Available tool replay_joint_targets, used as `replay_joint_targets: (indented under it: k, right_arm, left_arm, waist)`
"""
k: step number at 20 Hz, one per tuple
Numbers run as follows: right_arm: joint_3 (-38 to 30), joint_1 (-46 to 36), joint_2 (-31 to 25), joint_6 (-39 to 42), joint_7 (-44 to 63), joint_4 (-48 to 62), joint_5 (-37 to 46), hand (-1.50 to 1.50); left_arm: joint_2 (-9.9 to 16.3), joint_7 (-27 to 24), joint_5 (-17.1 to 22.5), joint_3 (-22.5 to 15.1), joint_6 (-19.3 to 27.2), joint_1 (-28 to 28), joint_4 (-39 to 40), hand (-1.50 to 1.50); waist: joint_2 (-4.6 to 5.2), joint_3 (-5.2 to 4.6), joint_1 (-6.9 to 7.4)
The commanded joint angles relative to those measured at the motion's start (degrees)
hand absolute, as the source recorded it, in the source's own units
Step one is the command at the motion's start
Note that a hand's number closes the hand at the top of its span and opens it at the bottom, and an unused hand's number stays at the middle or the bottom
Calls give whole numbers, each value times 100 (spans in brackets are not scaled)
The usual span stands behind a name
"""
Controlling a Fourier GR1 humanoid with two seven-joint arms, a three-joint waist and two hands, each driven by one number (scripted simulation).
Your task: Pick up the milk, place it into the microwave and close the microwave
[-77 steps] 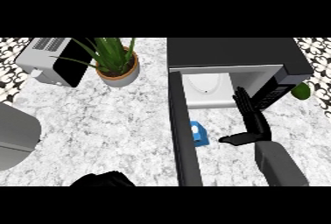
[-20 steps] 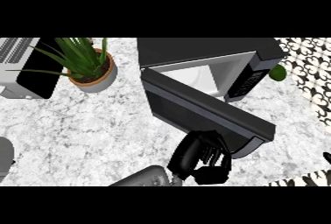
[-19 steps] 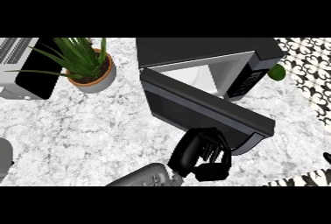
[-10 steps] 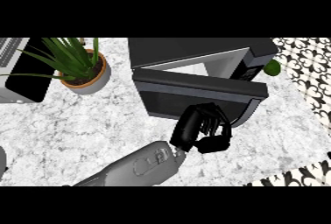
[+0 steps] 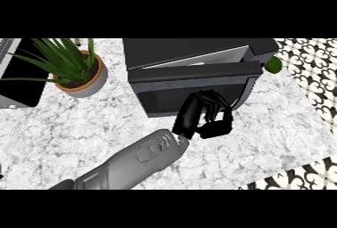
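1. Black box-shaped microwave (image 5: 191, 48): stood at the back of the counter, right of centre. Its dark door (image 5: 164, 95) was swung almost to, with only a narrow wedge of pale interior showing along the top edge.

2. Milk: not visible anywhere on the counter. The door covered nearly the whole cavity, so whether the milk sat inside could not be told.

3. Left hand (image 5: 197, 116), black, on a grey forearm (image 5: 135, 160): the arm entered from the lower left and ran diagonally up to the right. The hand lay against the front of the door near its lower right part. Its fingers (image 5: 212, 101) were curled inward and bunched together, holding nothing.

4. Right hand: did not show.

5. White-and-grey marbled countertop (image 5: 79, 129): carried all the items listed.

6. Spiky green plant in a round terracotta pot (image 5: 82, 75): stood left of the microwave, apart from it.

7. Dark flat-topped appliance (image 5: 21, 78): stood at the left edge, just beside the pot, partly cut off.

8. Small round green object (image 5: 273, 65): sat just beside the microwave's right front corner.

9. Black-and-white patterned surface (image 5: 313, 75): ran along the right edge.
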Motion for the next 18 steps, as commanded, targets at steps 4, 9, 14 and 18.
replay_joint_targets:
  k: [4,9,14,18]
  right_arm:
    - [-49,-41,-81,-14,95,-105,-208,-150]
    - [-111,-119,-106,-31,105,-73,-317,-150]
    - [-172,-148,-197,75,118,-100,-529,-150]
    - [-129,-217,-259,143,156,-140,-545,-150]
  left_arm:
    - [3,-307,560,440,-118,-504,453,150]
    - [3,-467,912,604,-269,-554,720,150]
    - [3,-574,1251,764,-213,-565,958,150]
    - [3,-919,1299,757,-44,-625,981,150]
  waist:
    - [36,-3,-116]
    - [101,4,-140]
    - [112,7,-170]
    - [116,6,-133]
